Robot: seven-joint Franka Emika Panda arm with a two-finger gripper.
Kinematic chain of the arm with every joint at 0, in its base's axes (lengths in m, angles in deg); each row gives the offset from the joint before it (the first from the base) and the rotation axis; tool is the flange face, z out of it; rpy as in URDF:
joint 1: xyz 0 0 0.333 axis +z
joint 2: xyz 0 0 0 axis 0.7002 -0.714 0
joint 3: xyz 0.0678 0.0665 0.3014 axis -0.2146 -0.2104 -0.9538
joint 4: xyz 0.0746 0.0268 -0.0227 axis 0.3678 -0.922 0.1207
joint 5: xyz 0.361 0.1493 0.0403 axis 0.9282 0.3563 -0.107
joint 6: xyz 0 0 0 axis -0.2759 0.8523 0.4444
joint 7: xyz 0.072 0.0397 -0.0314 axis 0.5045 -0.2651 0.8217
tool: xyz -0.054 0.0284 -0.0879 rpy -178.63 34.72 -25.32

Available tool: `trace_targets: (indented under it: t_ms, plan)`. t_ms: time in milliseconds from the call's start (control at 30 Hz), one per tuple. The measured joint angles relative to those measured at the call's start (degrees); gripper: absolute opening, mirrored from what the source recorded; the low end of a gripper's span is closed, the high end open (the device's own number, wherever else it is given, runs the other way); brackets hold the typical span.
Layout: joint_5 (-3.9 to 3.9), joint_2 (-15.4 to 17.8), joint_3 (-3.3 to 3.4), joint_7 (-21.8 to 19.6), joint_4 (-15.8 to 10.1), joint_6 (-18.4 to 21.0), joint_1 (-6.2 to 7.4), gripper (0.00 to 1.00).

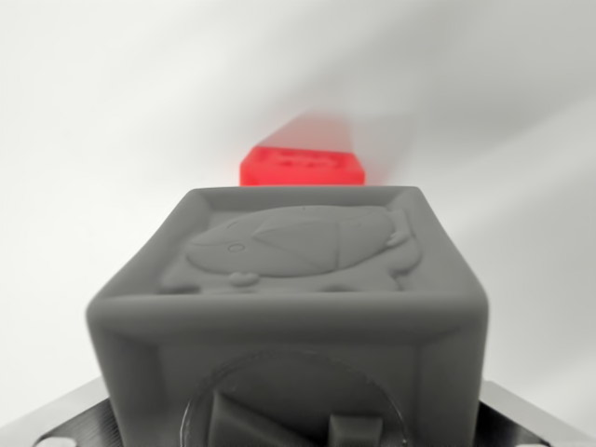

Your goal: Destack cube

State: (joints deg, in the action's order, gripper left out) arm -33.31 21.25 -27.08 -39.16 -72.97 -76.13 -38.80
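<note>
You looked out on a plain white surface (102,121) that filled the whole background of the wrist view. It was smooth and bare, with no seam or edge that you could have told apart as wall or floor. The light was soft and even, brightest toward the wrist view's left. A broad grey band of shadow (466,65) ran diagonally across the upper part toward the wrist view's right, its borders blurred. Lower at the wrist view's right the white turned a shade duller. The far ground was out of focus.
</note>
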Motion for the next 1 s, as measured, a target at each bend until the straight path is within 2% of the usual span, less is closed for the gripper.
trace_targets:
  t_ms: [400, 1000]
  plan:
    - [0.33, 4.85, -0.01, 0.38, 1.05, 5.57, 0.24, 0.0]
    - [0.29, -0.81, -1.01, 1.32, 5.1, 4.72, 2.09, 0.0]
